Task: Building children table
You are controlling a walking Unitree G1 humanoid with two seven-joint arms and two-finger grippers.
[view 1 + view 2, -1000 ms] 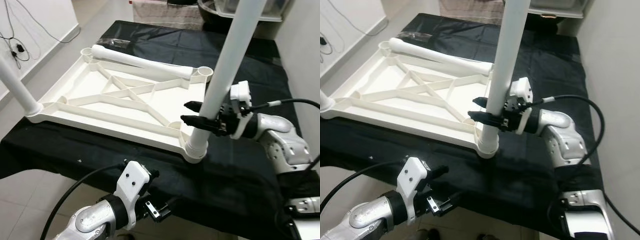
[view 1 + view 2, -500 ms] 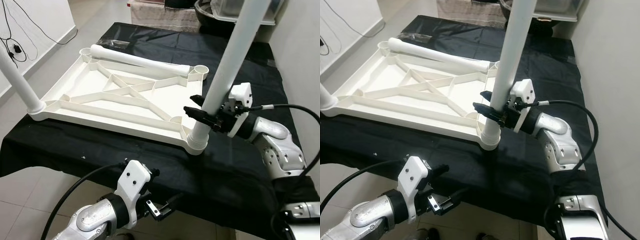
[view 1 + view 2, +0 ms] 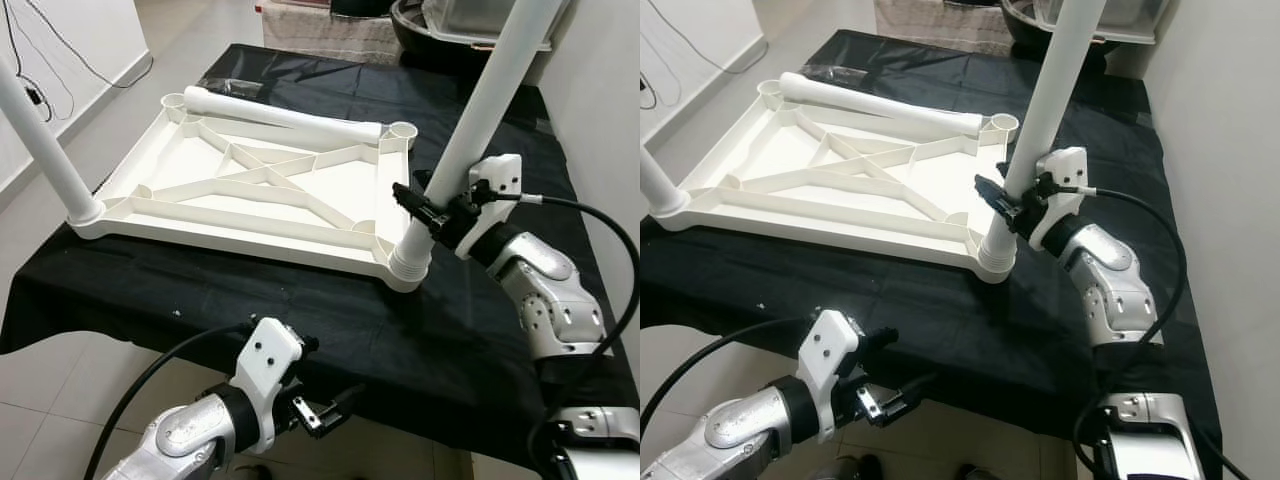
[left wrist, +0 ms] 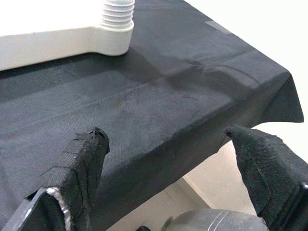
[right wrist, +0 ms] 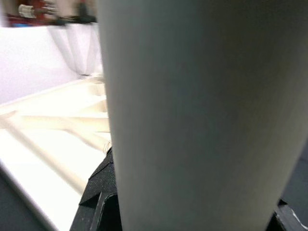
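right gripper (image 3: pixel 425 205) clasping white leg (image 3: pixel 470 140)

We see the white tabletop (image 3: pixel 250 190) lying upside down on the black-covered desk (image 3: pixel 480 340), one leg (image 3: pixel 470 135) upright in its near right corner, another (image 3: pixel 45 150) at the near left, a third (image 3: pixel 285 113) lying loose along its far edge.

Smooth white plastic tabletop (image 3: pixel 250 190) and legs (image 3: pixel 470 140); matt black woven cloth (image 4: pixel 159 96); silvery metal arm (image 3: pixel 545 290).
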